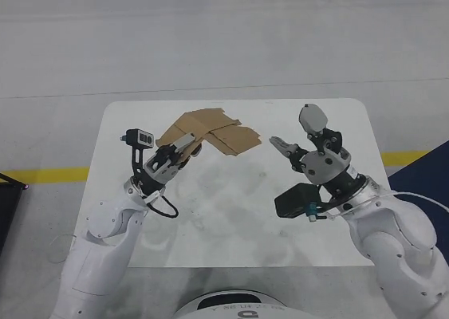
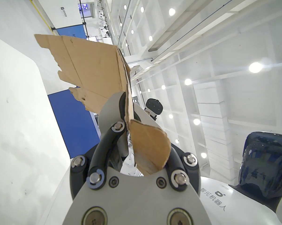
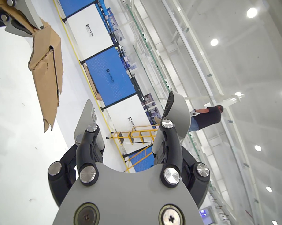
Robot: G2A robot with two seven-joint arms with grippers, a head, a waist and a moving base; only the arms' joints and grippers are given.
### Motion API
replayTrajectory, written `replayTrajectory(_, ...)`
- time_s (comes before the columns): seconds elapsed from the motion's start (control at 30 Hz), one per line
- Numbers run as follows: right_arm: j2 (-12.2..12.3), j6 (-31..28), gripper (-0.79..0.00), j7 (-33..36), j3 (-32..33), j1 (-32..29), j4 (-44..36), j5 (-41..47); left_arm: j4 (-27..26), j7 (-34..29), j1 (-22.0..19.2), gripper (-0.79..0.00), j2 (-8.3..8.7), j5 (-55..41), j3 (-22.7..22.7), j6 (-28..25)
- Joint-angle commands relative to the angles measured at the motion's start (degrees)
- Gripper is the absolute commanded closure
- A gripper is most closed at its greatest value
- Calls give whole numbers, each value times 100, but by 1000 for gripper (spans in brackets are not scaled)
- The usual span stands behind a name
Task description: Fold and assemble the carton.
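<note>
Your left gripper (image 2: 125,108) had its fingers (image 2: 110,108) pressed together on a torn edge of the carton (image 2: 89,66). The left wrist view showed you this grip closely, with the brown sheet fanning out beyond the fingertips. In the top view you could see the carton stretching from those fingertips over the far part of the table (image 1: 232,231). Your right gripper (image 3: 131,101) held nothing. Its fingers stood wide apart, and the carton lay well beyond its fingertips.
</note>
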Motion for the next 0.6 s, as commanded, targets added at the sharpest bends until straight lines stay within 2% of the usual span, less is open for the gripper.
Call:
replayTrajectory(0.0, 0, 7, -785, 12, -16, 4, 0, -50, 37, -25, -10, 0, 1, -5, -13, -77)
replayTrajectory(0.13, 0, 7, -785, 12, -16, 4, 0, -50, 154, -101, -59, 0, 3, -7, -28, -194)
replayTrajectory(0.17, -27, 155, -785, -31, -77, -26, 32, 386, 191, -122, -78, 0, 3, -7, -26, -222)
replayTrajectory(0.2, -72, 308, -785, 19, -165, -111, 187, 1222, 243, -147, -100, 0, 5, 39, -30, -247)
replayTrajectory(0.3, -130, 250, -785, -198, -308, -59, 296, 2523, 365, -146, -162, 0, 5, 105, -27, -294)
replayTrajectory(0.4, -162, 7, -785, -427, -556, 22, 453, 3185, 409, -112, -205, 0, 5, 179, -30, -302)
replayTrajectory(0.5, -198, -153, -723, -340, -948, 197, 622, 3243, 426, -106, -233, 0, 3, 291, 11, -351)
replayTrajectory(0.57, -226, -294, -653, -210, -1288, 334, 688, 3166, 435, -64, -241, 0, -3, 295, 52, -336)
